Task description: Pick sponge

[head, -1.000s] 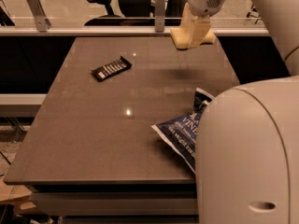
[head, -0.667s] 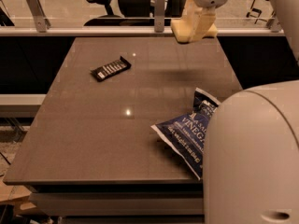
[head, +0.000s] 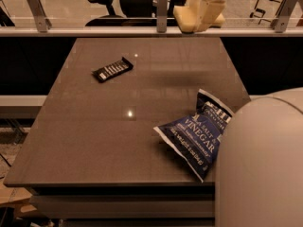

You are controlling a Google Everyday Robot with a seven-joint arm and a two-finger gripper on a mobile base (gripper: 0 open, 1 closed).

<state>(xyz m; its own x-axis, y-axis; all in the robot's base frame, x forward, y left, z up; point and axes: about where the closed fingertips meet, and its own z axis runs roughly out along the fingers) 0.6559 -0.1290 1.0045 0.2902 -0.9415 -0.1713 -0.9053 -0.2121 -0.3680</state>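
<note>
Pale yellow sponge [head: 185, 22] is clamped in the gripper [head: 202, 14], held aloft over the far edge of the desk [head: 142, 108]; blue chip bag [head: 195, 136] is laid near the right edge.

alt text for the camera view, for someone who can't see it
The robot's gripper holds a pale yellow foam sponge in the air above the far edge of a brown table. On it lie a blue crinkled chip bag and a flat black rectangular object.
</note>
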